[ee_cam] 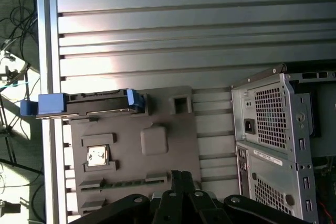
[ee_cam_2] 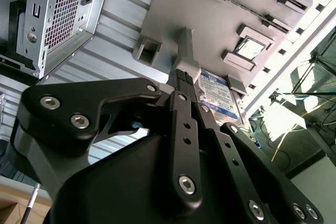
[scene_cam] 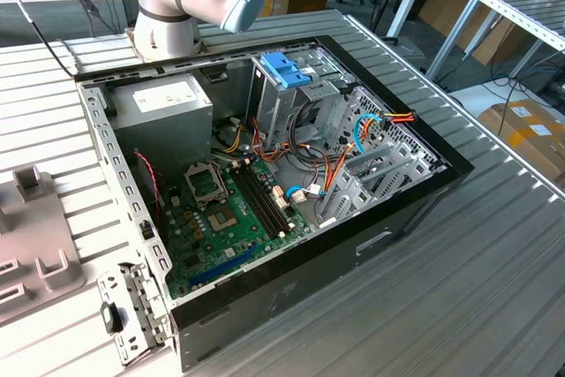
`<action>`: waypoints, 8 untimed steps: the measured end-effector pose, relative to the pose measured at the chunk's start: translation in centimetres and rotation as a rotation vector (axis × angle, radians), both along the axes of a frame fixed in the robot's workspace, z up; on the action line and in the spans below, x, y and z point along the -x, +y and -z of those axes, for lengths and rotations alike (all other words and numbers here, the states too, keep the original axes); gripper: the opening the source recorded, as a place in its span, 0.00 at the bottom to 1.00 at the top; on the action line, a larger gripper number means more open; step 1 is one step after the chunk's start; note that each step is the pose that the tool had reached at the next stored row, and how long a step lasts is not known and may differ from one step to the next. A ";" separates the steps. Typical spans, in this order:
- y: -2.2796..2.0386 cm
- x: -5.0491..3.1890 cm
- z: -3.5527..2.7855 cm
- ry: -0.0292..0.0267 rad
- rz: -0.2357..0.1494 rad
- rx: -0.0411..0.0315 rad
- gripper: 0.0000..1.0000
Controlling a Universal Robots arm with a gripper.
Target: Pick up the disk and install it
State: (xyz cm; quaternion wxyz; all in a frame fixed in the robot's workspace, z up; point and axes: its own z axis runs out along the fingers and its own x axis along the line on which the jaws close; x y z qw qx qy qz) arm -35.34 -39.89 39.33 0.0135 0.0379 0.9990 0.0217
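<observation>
The disk (ee_cam: 84, 103) is a flat dark drive with blue rails and a blue tab end. It lies along one edge of a grey fixture plate (ee_cam: 157, 166), close to the table's edge. In the second wrist view the disk (ee_cam_2: 218, 95) shows a blue and white label, partly hidden behind my black linkage. My gripper (ee_cam: 181, 174) hovers over the fixture plate, apart from the disk. Its fingers are together with nothing between them. In the second wrist view my gripper (ee_cam_2: 182, 69) points at the plate beside the disk.
An open computer case (scene_cam: 415, 209) lies on the slatted metal table, with a motherboard (scene_cam: 229, 218), a power supply (scene_cam: 163, 108) and a metal drive cage topped by a blue handle (scene_cam: 287, 68). The grey fixture plate (scene_cam: 35, 218) sits at the exterior view's left. The arm's base (scene_cam: 168, 15) stands behind the case.
</observation>
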 end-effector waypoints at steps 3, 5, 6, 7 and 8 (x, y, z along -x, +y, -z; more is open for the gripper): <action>0.00 0.16 0.00 0.0000 0.000 0.0000 0.11; 0.00 0.26 0.00 0.0000 0.000 0.0000 0.11; 0.00 0.36 0.00 -0.0001 0.000 0.0000 0.11; 0.00 0.41 0.00 0.0000 0.000 0.0000 0.11; 0.00 0.46 0.00 0.0000 0.000 0.0000 0.11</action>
